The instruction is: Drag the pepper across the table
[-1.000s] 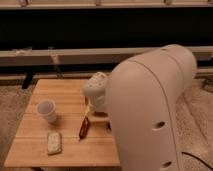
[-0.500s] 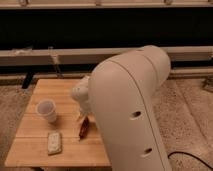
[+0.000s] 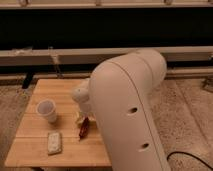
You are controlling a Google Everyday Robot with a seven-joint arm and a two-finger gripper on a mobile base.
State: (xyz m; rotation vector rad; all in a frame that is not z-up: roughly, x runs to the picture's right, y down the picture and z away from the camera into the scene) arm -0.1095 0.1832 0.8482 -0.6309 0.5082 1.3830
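The pepper (image 3: 83, 128), small, slim and dark red, lies on the light wooden table (image 3: 35, 152) just right of its middle. My gripper (image 3: 81, 118) hangs from the white wrist (image 3: 81, 96) right above the pepper's far end, at or very close to it. My big white arm (image 3: 130, 115) stands just right of the view's middle and hides the table's right side.
A white paper cup (image 3: 46, 110) stands on the table left of the gripper. A pale flat packet (image 3: 54, 142) lies near the front edge, left of the pepper. Speckled floor surrounds the table; a dark wall with rails runs behind it.
My arm has swung left and now covers more of the table. The gripper has come down over the pepper, which has stayed in about the same place.
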